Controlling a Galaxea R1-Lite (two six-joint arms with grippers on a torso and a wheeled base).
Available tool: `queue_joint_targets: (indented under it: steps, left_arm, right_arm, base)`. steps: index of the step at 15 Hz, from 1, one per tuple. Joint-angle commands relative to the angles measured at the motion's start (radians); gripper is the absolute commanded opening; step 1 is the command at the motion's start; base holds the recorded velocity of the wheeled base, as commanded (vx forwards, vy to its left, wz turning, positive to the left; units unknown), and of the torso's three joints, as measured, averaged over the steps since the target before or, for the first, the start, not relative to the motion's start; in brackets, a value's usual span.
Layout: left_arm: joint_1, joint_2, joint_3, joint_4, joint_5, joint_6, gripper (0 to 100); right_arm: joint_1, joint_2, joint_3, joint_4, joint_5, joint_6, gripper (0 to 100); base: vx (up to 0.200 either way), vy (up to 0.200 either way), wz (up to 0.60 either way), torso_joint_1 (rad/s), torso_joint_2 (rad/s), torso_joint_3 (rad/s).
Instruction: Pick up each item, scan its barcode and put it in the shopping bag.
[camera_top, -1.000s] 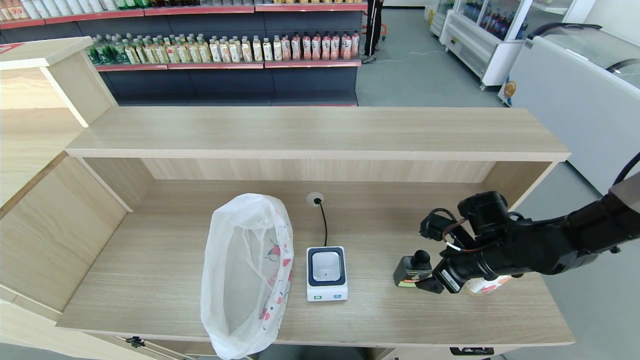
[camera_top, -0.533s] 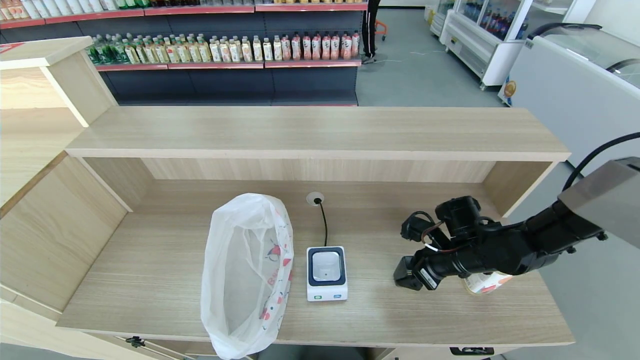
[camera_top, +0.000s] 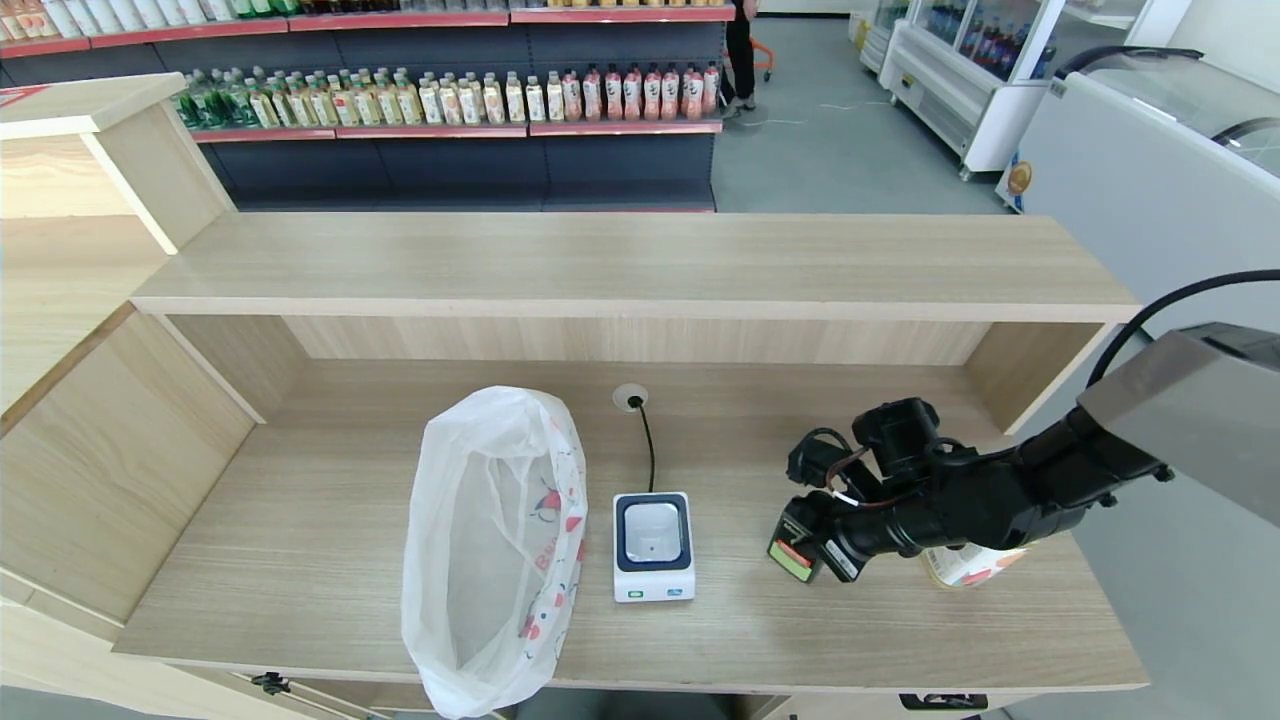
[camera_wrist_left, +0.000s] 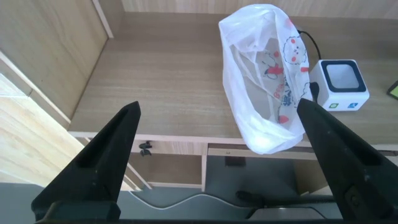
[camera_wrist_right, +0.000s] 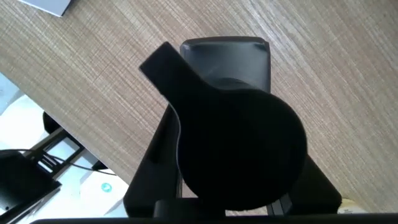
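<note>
wood counter (camera_top: 300, 520) w/ bag (camera_top: 495, 550), drink shelves (camera_top: 450, 100), freezers (camera_top: 1150, 170) rt

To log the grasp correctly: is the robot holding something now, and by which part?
The right gripper holds the dark bottle, apparently at its black cap end. The left gripper holds nothing.

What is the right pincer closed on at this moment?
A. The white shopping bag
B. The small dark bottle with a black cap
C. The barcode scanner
B: the right pincer is shut on the small dark bottle, which sits tilted between its fingers to the right of the barcode scanner, well away from the shopping bag.
</note>
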Motion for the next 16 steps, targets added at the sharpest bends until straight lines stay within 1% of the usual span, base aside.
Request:
queue_joint_targets:
  steps: [1,3,5,7,8,9,10,11,13,14,15,16]
  left_arm:
    - [0.0,0.0,0.0,0.0,0.0,0.0,100]
    - [0.0,0.0,0.0,0.0,0.0,0.0,100]
    - [0.0,0.0,0.0,0.0,0.0,0.0,100]
    - [0.0,0.0,0.0,0.0,0.0,0.0,100]
    - [0.0,0.0,0.0,0.0,0.0,0.0,100]
    - [0.0,0.0,0.0,0.0,0.0,0.0,100]
    - [0.0,0.0,0.0,0.0,0.0,0.0,100]
    - [0.0,0.0,0.0,0.0,0.0,0.0,100]
    - [0.0,0.0,0.0,0.0,0.0,0.0,100]
    - [0.0,0.0,0.0,0.0,0.0,0.0,100]
    - [0.0,0.0,0.0,0.0,0.0,0.0,100]
    - [0.0,0.0,0.0,0.0,0.0,0.0,100]
  right_arm:
    - [-0.003,-0.039,0.009,-0.001,0.0,0.0,0]
    - [-0.006,-0.099,0.027,-0.001,0.0,0.003,0]
    - [-0.043,-0.218,0.07,0.004,-0.008,0.004,0]
    - [-0.115,-0.378,0.144,0.01,-0.009,-0.003,0]
    - [-0.132,-0.409,0.161,0.01,-0.008,-0.003,0]
    - [-0.176,-0.516,0.231,0.007,-0.008,-0.029,0]
    - [-0.199,-0.58,0.287,-0.003,-0.008,-0.078,0]
    - [-0.221,-0.651,0.349,-0.027,-0.008,-0.157,0]
    - [-0.279,-0.752,0.452,-0.131,0.003,-0.394,0]
    - [-0.286,-0.78,0.486,-0.184,0.038,-0.462,0]
    - [-0.286,-0.798,0.515,-0.214,0.147,-0.499,0]
    - [-0.286,-0.813,0.53,-0.213,0.281,-0.586,0]
  base:
    - [0.0,0.0,0.0,0.0,0.0,0.0]
    - [0.0,0.0,0.0,0.0,0.0,0.0]
    - [0.0,0.0,0.0,0.0,0.0,0.0]
    - [0.0,0.0,0.0,0.0,0.0,0.0]
    - [0.0,0.0,0.0,0.0,0.0,0.0]
    - [0.0,0.0,0.0,0.0,0.0,0.0]
    - [0.0,0.0,0.0,0.0,0.0,0.0]
    - [0.0,0.0,0.0,0.0,0.0,0.0]
    - [0.0,0.0,0.0,0.0,0.0,0.0]
    - [0.0,0.0,0.0,0.0,0.0,0.0]
    - [0.0,0.0,0.0,0.0,0.0,0.0]
    - [0.0,0.0,0.0,0.0,0.0,0.0]
